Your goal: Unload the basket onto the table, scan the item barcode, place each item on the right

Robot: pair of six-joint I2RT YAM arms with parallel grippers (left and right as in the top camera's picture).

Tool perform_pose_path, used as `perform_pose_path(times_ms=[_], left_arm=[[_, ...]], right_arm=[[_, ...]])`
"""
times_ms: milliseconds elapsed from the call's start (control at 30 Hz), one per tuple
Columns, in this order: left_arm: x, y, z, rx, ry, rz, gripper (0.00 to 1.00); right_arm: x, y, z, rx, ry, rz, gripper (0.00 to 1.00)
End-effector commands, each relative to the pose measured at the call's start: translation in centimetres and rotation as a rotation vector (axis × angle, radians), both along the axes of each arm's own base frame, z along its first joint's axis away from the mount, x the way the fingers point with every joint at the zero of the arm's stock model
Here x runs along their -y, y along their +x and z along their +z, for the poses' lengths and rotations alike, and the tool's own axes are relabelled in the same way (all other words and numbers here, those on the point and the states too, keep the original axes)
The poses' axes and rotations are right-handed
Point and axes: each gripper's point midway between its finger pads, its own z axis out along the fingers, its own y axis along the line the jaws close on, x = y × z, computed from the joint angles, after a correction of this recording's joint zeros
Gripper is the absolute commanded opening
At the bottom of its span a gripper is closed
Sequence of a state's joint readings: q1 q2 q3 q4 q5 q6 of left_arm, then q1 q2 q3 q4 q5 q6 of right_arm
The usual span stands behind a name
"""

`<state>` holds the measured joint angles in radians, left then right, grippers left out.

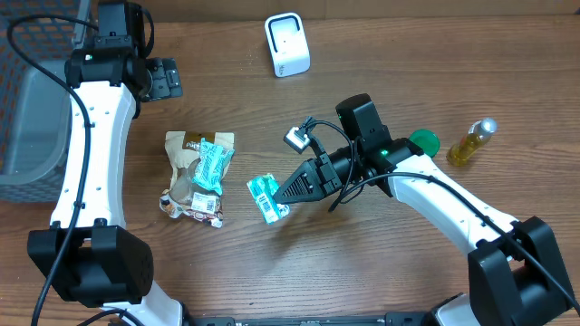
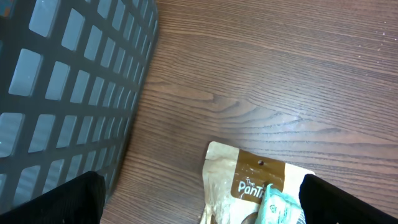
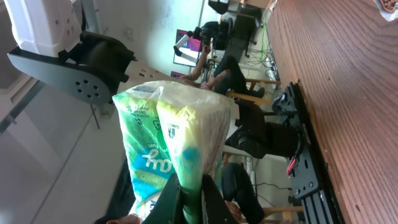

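Right pincer [image 1: 283,195] clenches green packet [image 1: 261,190], whose barcode [image 1: 269,211] seemingly shows only from overhead.

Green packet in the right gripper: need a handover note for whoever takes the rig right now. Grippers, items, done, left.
Right gripper: shut on the green packet, pinched at one edge, barcode label facing up.
Left gripper: open, holding nothing, near the grey basket.
White scanner: at the table's far edge, well apart from the packet.
Snack pile: brown pouch with a teal packet on top, lying on the table.
Done: packet picked up.
Left: bring the barcode to the scanner's face; it probably needs turning.
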<state>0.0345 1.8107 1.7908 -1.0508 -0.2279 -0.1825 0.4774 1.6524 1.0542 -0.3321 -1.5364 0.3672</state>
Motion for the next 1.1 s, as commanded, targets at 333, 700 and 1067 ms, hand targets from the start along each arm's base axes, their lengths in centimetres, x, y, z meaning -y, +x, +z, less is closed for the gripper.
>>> perform_pose_path(times_ms=[333, 700, 1067], left_arm=[[0.0, 0.1, 1.4, 0.031, 0.014, -0.011, 1.00], [0.0, 0.1, 1.4, 0.031, 0.014, -0.011, 1.00], [0.0, 0.1, 1.4, 0.032, 0.014, -0.011, 1.00]], right_arm=[[0.2, -0.3, 0.8, 0.018, 0.016, 0.003, 0.04], [0.3, 3.5, -6.6, 0.068, -0.391, -0.277, 0.04], [3.3, 6.2, -12.8, 0.203, -0.799, -0.487, 0.04]])
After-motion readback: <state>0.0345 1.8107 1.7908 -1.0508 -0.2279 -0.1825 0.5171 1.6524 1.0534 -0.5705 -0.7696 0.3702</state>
